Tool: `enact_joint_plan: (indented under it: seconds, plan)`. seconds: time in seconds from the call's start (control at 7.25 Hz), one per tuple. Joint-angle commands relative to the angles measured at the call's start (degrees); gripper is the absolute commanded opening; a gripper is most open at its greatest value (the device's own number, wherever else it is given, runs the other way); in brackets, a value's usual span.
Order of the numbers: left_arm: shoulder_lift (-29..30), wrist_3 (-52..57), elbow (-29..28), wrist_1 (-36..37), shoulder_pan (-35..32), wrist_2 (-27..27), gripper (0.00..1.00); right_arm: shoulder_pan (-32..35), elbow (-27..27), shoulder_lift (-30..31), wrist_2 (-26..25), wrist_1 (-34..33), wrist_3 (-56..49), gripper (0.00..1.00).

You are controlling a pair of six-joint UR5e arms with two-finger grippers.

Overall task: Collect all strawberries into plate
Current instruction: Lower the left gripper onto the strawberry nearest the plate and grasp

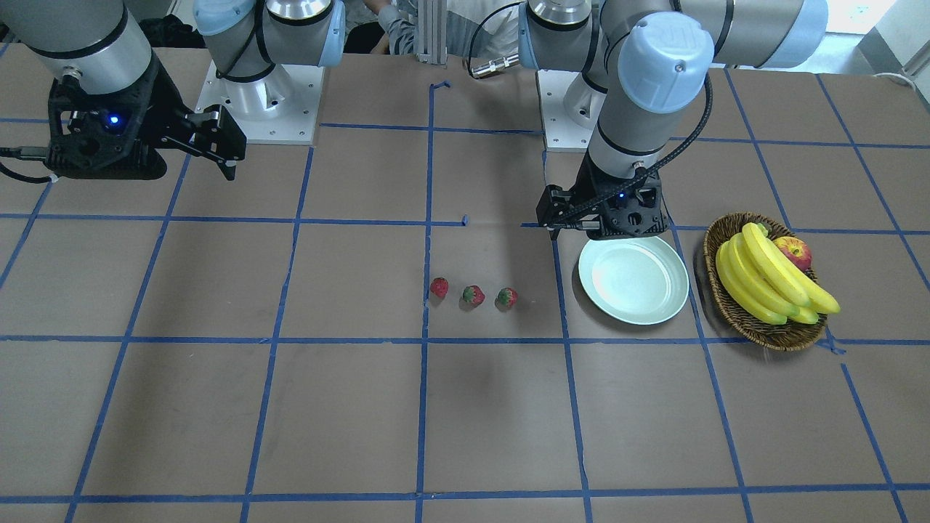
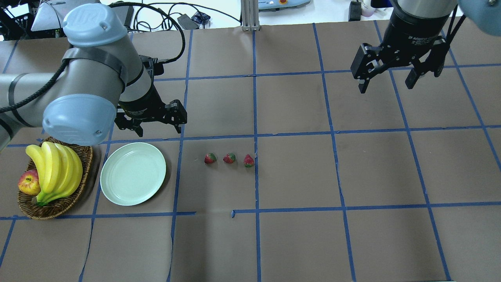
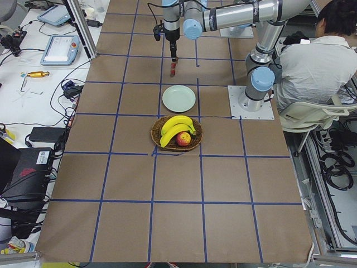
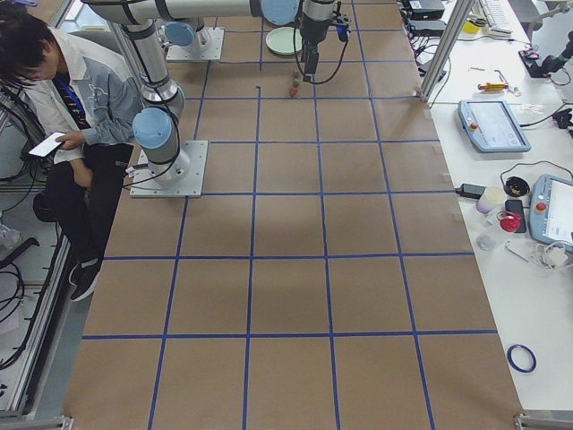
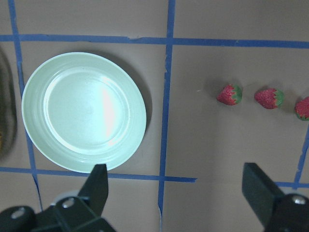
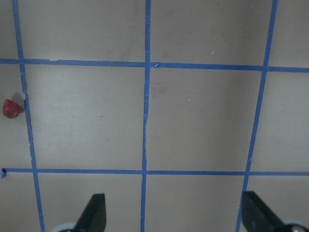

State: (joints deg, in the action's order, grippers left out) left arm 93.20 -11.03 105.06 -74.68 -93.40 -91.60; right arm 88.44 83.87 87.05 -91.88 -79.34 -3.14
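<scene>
Three small red strawberries (image 2: pixel 210 158) (image 2: pixel 229 158) (image 2: pixel 249 161) lie in a row on the brown table near its middle. The wrist view shows the same row (image 5: pixel 229 94) (image 5: pixel 269 98) (image 5: pixel 302 108). Left of them in the overhead view sits the pale green plate (image 2: pixel 133 173), with nothing on it. My left gripper (image 2: pixel 158 127) hangs open just beyond the plate's far edge, its fingers (image 5: pixel 99 183) empty. My right gripper (image 2: pixel 386 86) is open and empty over bare table far to the right. Its wrist view catches one strawberry (image 6: pixel 11 108) at the left edge.
A brown wicker basket (image 2: pixel 54 207) with bananas (image 2: pixel 54 172) and an apple (image 2: pixel 28 183) stands just left of the plate. Blue tape lines grid the table. A seated person (image 3: pixel 318 61) is behind the robot's bases.
</scene>
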Motion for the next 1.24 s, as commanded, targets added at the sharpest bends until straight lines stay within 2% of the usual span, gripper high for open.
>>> enact_joint_plan:
  seconds: [0.0,0.28,0.55,0.69,1.1]
  plan:
    - [3.46,-16.64,0.76,1.73,-0.56,0.37,1.0,0.77,0.41,-0.56,0.12,0.5,2.17,1.0]
    - [6.45,-29.7,1.11,1.82,-2.66,0.28,1.0,0.77,0.5,-0.56,-0.05,0.51,2.17,1.0]
    - [10.31,-36.65,1.11,7.67,-2.76,1.93,1.0,0.77,1.46,-0.56,-0.84,0.42,2.26,1.0]
    - [12.94,-38.61,1.11,11.45,-2.76,6.74,1.0,0.77,1.56,-0.56,-0.67,0.42,2.26,1.0]
    - [18.14,-38.98,1.02,11.84,-2.76,7.4,1.0,0.77,3.31,-0.56,-0.67,-0.11,2.35,1.0]
